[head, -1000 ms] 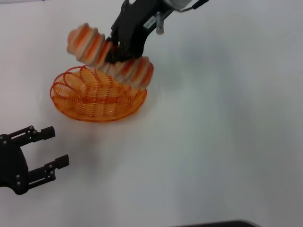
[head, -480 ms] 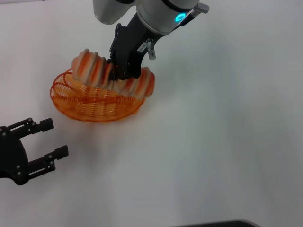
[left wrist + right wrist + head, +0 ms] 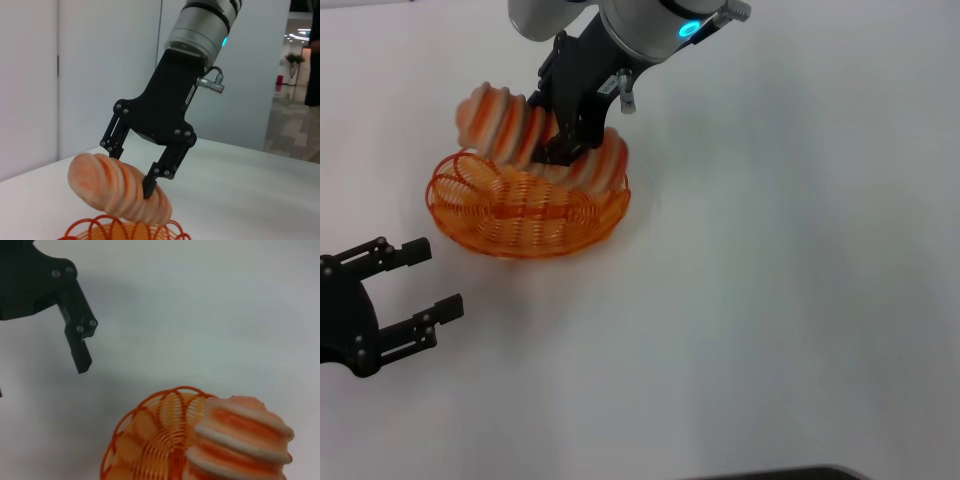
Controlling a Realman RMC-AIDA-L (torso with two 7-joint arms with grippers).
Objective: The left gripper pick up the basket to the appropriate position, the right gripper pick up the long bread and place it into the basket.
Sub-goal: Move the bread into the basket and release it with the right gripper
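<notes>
The orange wire basket [image 3: 520, 215] sits on the white table, left of centre. My right gripper [image 3: 563, 133] is shut on the long bread [image 3: 510, 125] and holds it tilted just above the basket's far rim. The bread's right end is low by the rim and its left end is raised. The left wrist view shows the right gripper [image 3: 131, 172] clamping the bread [image 3: 107, 187] above the basket's rim [image 3: 90, 226]. My left gripper [image 3: 433, 278] is open and empty on the near left, apart from the basket. The right wrist view shows the bread [image 3: 242, 440] over the basket [image 3: 150, 440].
The white table [image 3: 780, 260] spreads bare to the right and front of the basket. A dark edge [image 3: 770, 473] shows at the table's near side. One finger of the left gripper [image 3: 77, 337] shows in the right wrist view, beyond the basket.
My right gripper has brought the bread down toward the basket and shifted it left over the far rim. The left gripper has stayed almost still and open.
</notes>
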